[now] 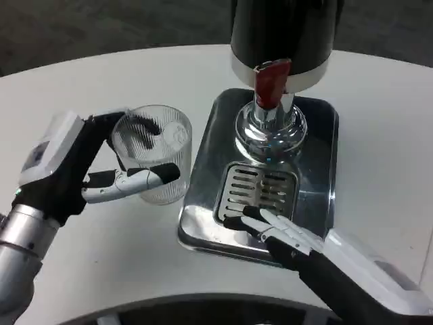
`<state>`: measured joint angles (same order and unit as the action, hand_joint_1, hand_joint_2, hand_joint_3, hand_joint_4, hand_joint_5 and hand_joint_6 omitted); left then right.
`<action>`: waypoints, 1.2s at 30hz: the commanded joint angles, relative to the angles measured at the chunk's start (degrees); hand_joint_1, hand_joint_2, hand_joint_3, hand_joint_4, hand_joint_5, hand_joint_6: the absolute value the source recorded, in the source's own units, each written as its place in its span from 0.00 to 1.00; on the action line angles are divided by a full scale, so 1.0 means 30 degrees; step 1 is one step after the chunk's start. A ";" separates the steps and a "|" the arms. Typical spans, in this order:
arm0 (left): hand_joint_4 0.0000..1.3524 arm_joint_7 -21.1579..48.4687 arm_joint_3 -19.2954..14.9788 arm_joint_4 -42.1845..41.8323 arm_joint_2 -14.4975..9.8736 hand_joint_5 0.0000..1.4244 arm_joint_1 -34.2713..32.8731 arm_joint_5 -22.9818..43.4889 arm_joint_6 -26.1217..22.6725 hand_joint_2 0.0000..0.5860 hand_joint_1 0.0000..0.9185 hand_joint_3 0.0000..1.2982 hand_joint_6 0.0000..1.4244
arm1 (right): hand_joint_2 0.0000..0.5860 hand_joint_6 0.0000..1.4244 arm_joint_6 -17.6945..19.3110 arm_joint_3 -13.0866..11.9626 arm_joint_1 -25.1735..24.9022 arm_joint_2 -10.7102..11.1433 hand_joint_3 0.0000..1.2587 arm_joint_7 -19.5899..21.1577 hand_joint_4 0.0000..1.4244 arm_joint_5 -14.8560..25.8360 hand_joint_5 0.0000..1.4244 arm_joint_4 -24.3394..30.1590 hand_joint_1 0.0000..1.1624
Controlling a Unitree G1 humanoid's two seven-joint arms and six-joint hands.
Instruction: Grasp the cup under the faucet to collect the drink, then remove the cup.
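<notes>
A clear ribbed plastic cup [160, 145] is held above the white table left of the dispenser's steel base, and my left hand [101, 162] grips it, with fingers behind it and the thumb across its front. The dispenser [281, 34] is black with a red faucet lever [270, 82] above a chrome column. Below it lies the slotted drip grate [257, 189]. My right hand [284, 233] hovers over the front edge of the steel base [318, 162], fingers stretched toward the grate and holding nothing.
The round white table [101, 88] has free room at the left and back. Its front edge curves just below my hands. Dark floor lies beyond the far edge.
</notes>
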<state>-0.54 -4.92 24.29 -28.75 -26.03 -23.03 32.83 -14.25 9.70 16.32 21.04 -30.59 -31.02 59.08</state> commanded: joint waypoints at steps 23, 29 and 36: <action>0.64 -0.4991 0.4955 0.4878 0.2483 0.61 -0.4923 -0.3518 -0.0539 0.54 0.72 0.64 0.34 | 0.77 0.00 0.0556 -0.1126 0.0454 -0.0087 0.09 0.0101 0.01 0.0529 0.00 0.0305 0.58; 0.64 -0.4966 0.5651 0.4597 0.2558 0.61 -0.4796 -0.3998 -0.0718 0.54 0.72 0.64 0.34 | 0.77 0.00 0.0552 -0.1232 0.0599 -0.0095 0.09 0.0188 0.01 0.0622 0.00 0.0303 0.58; 0.64 -0.4058 0.6304 0.4729 0.2624 0.61 -0.5093 -0.3793 -0.1243 0.54 0.72 0.63 0.34 | 0.77 0.00 0.0554 -0.1297 0.0615 -0.0068 0.09 0.0192 0.01 0.0744 0.00 0.0294 0.58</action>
<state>-14.03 12.90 38.69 -21.13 -40.52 -34.27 29.98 -13.00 5.92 17.53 20.82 -30.43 -29.44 59.12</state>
